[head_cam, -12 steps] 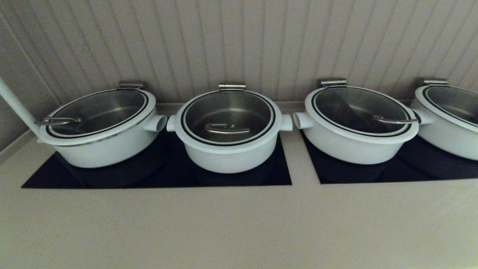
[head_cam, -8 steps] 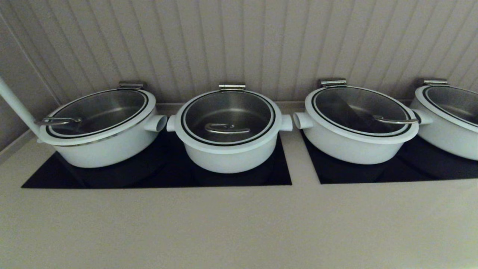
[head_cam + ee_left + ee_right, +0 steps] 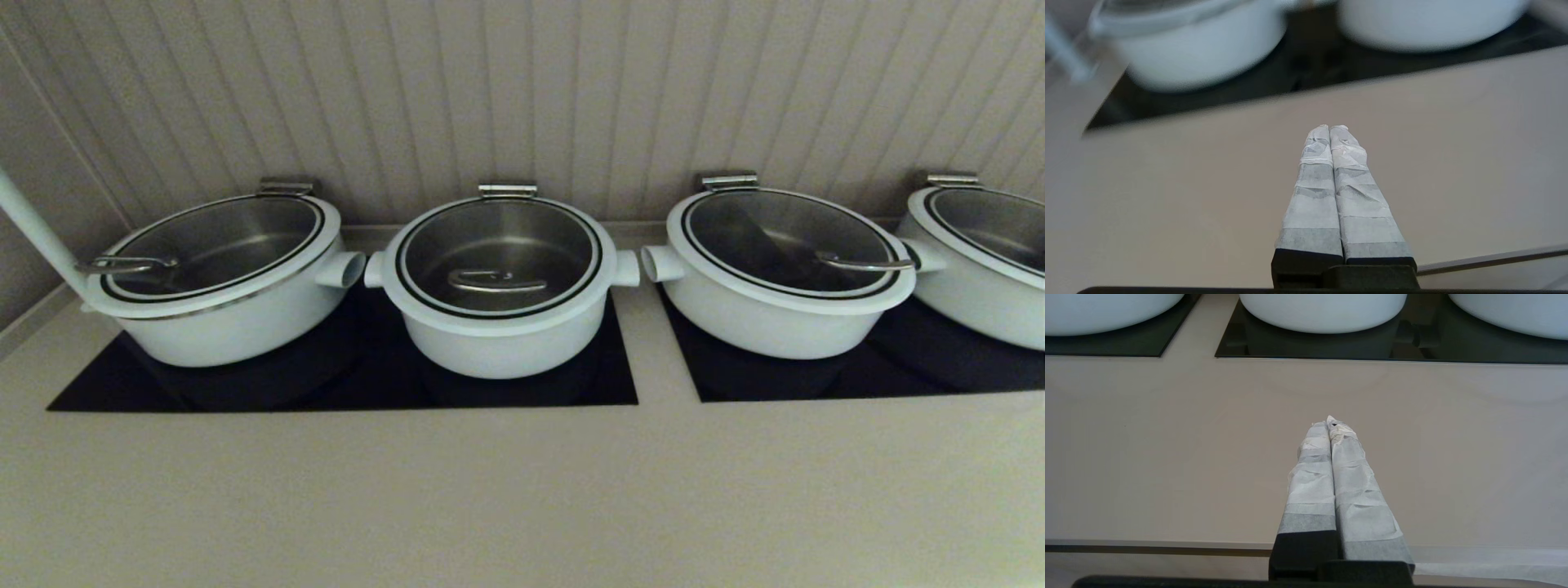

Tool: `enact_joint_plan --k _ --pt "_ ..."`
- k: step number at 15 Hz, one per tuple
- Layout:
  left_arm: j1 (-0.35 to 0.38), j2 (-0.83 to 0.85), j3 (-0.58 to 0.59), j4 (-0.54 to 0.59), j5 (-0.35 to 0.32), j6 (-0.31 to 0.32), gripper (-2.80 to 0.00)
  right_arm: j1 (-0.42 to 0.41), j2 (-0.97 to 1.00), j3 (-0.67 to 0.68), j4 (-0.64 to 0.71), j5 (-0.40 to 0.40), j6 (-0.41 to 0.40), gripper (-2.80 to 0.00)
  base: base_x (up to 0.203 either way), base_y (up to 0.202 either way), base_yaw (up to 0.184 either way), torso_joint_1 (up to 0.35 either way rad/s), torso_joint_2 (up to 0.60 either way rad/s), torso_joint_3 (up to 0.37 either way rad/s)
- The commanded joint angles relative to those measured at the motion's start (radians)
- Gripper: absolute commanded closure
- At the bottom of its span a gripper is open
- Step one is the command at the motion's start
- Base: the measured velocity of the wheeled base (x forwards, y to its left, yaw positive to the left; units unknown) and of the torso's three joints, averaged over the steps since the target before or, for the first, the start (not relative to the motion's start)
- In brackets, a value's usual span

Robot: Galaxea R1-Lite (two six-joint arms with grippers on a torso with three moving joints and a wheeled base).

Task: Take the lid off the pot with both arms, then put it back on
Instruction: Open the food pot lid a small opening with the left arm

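Observation:
Several white pots stand in a row on black hobs against the wall. The middle pot (image 3: 498, 327) wears a glass lid (image 3: 500, 245) with a metal handle (image 3: 495, 282) and a hinge clip at the back. Neither gripper shows in the head view. My left gripper (image 3: 1329, 127) is shut and empty, low over the beige counter in front of the pots. My right gripper (image 3: 1329, 422) is also shut and empty, over the counter near its front edge.
Lidded pots stand to the left (image 3: 220, 286) and right (image 3: 784, 278), with another at the far right (image 3: 988, 261). Black hobs (image 3: 343, 384) lie under them. A white pole (image 3: 37, 229) leans at far left. The beige counter (image 3: 522, 498) stretches in front.

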Motion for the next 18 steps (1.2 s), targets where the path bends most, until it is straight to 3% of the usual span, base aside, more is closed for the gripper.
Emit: enact_joint_plan --k 1,4,7,12,14,16,18 --pt "0.0 0.037 -0.09 0.003 -0.071 0.006 0.0 -0.001 0.002 0.0 0.0 0.0 0.0 0.0 0.0 0.0 0.0 0.0 0.0 0.0" --pt "-0.001 0.182 -0.232 -0.002 -0.133 0.009 0.0 -0.001 0.002 0.0 0.0 0.0 0.0 0.0 0.0 0.0 0.0 0.0 0.0 0.0" --pt "-0.002 0.346 -0.372 -0.007 -0.282 0.006 0.0 0.0 0.002 0.0 0.0 0.0 0.0 0.0 0.0 0.0 0.0 0.0 0.0 0.0" --pt "-0.013 0.61 -0.527 -0.01 -0.457 0.008 0.0 0.0 0.002 0.0 0.0 0.0 0.0 0.0 0.0 0.0 0.0 0.0 0.0 0.0" --pt "-0.071 0.711 -0.549 -0.023 -0.497 0.008 0.0 0.0 0.002 0.0 0.0 0.0 0.0 0.0 0.0 0.0 0.0 0.0 0.0 0.0" --pt "-0.198 0.823 -0.54 -0.123 -0.507 0.007 0.0 0.0 0.002 0.0 0.0 0.0 0.0 0.0 0.0 0.0 0.0 0.0 0.0 0.0" --pt "-0.246 0.936 -0.522 -0.221 -0.506 0.009 0.0 0.0 0.002 0.0 0.0 0.0 0.0 0.0 0.0 0.0 0.0 0.0 0.0 0.0"
